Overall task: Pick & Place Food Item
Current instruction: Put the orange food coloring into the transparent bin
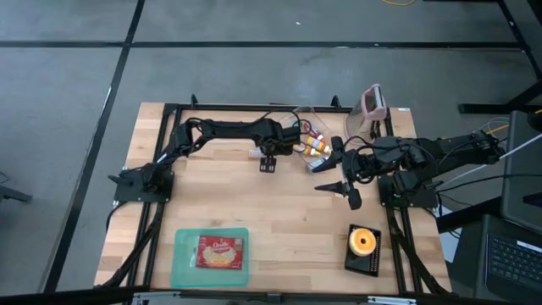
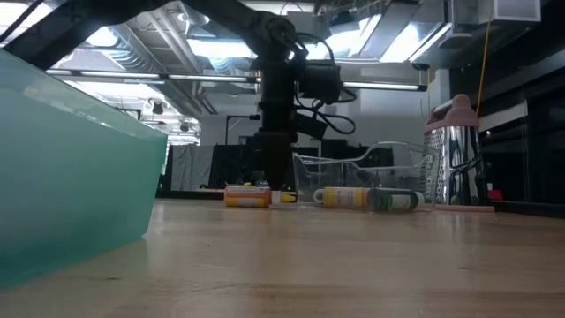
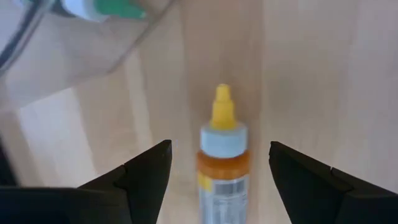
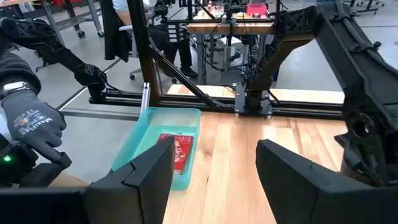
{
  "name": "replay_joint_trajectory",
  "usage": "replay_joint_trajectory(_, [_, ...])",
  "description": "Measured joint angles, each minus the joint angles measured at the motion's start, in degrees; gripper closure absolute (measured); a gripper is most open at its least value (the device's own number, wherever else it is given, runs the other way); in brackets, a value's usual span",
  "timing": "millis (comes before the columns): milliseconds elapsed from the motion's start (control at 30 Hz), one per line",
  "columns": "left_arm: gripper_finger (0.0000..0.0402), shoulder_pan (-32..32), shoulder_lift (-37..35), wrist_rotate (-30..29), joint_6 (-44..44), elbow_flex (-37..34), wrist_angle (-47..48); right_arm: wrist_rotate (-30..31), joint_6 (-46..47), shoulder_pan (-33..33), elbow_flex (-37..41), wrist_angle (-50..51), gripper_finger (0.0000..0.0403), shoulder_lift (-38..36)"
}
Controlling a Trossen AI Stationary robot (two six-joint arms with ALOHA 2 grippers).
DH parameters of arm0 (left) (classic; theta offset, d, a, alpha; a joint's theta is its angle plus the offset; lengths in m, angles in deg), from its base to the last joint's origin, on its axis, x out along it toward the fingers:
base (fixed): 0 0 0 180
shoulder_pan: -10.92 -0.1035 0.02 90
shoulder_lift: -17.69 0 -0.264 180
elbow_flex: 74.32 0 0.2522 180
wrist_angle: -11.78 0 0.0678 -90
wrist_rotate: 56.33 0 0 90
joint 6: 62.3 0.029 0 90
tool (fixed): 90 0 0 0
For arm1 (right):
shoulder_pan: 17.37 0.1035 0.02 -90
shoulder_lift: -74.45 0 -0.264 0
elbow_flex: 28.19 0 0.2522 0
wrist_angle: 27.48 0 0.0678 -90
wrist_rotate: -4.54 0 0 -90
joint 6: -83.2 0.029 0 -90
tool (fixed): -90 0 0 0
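Teal tray (image 2: 71,168) nearest | left fingers (image 3: 219,180) apart astride barcoded bottle (image 3: 222,163) | right fingers (image 4: 214,180) apart, "MAXIFLEX" glove (image 4: 31,127)

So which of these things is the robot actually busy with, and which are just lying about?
In use:
- left end effector, open around a small orange bottle on the table
- clear bin of bottles

Lying about:
- teal tray holding a red food packet
- metal grater
- black scale
- right end effector, open, waiting
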Motion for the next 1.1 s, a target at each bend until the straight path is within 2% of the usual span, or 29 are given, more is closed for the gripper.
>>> replay_joint_trajectory(133, [0.0139,-0.34,0.39,3.79,-0.93,0.0,-0.31,0.0,0.04,0.0,0.0,0.43,0.0181,0.0])
replay_joint_trajectory(700, [0.0152,-1.65,6.0,5.68,-1.75,0.32,1.09,0.0,1.4,0.0,0.0,1.57,0.0181,0.0])
replay_joint_trajectory(833, [0.0185,-1.76,6.15,6.82,-1.91,0.27,1.36,0.0,1.39,0.0,0.0,1.74,0.0181,0.0])
replay_joint_trajectory(1100, [0.0289,-1.8,6.12,6.29,-1.47,0.2,2.35,0.0,1.36,0.0,0.0,1.71,0.0181,0.0])
